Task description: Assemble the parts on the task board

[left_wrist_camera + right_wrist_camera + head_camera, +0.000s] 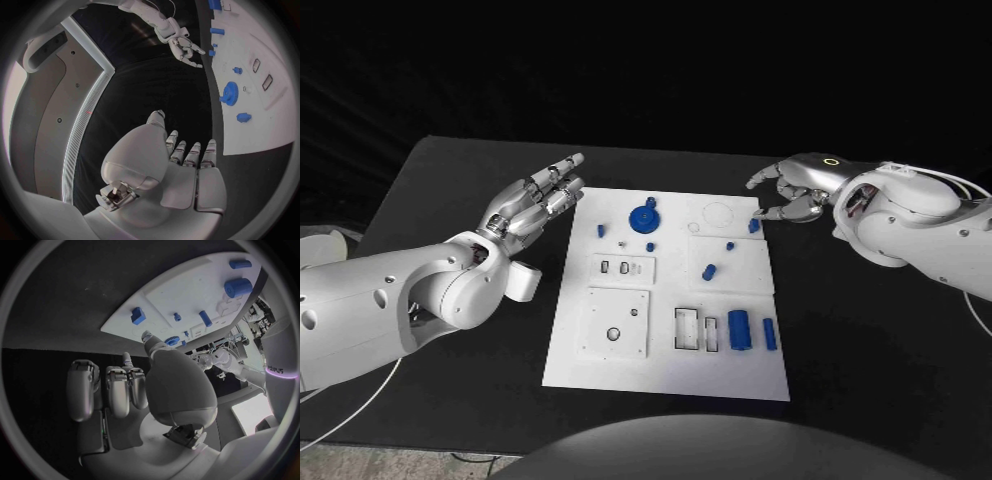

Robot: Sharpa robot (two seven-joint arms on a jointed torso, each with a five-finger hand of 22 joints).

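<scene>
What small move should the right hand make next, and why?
Probably lower the right hand a little onto the small blue part at the task board's far right edge: its fingers hover just beside that part, spread and holding nothing.

Matt white task board, smooth blue plastic parts, matt black table
</scene>
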